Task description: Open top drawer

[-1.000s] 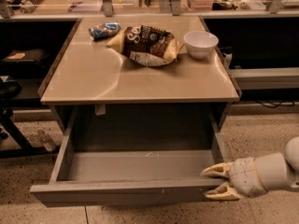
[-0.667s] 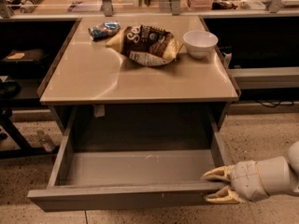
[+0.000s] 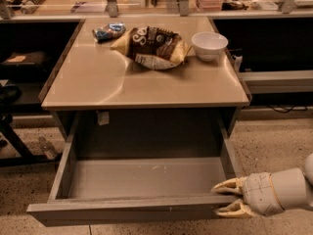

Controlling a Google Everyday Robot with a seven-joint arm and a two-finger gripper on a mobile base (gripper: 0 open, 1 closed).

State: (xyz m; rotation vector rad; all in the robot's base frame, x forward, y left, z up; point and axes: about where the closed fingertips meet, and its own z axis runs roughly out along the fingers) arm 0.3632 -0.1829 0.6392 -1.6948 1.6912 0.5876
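Your claw, the gripper (image 3: 221, 199), sits at the near right, its two pale fingers a little apart and pinching the right end of the front panel of the top drawer (image 3: 127, 210), one finger inside the lip and one outside. You see the drawer standing far out toward you under the tan countertop (image 3: 146, 84), its grey interior bare. At the far end of that top lie a chip bag (image 3: 154, 47), a white bowl (image 3: 209, 45) and a blue packet (image 3: 108, 31).

top drawer (image 3: 142, 177) pulled well out — grey, handleless, plain interior — gripper (image 3: 215, 199) clamped on its front panel's right end
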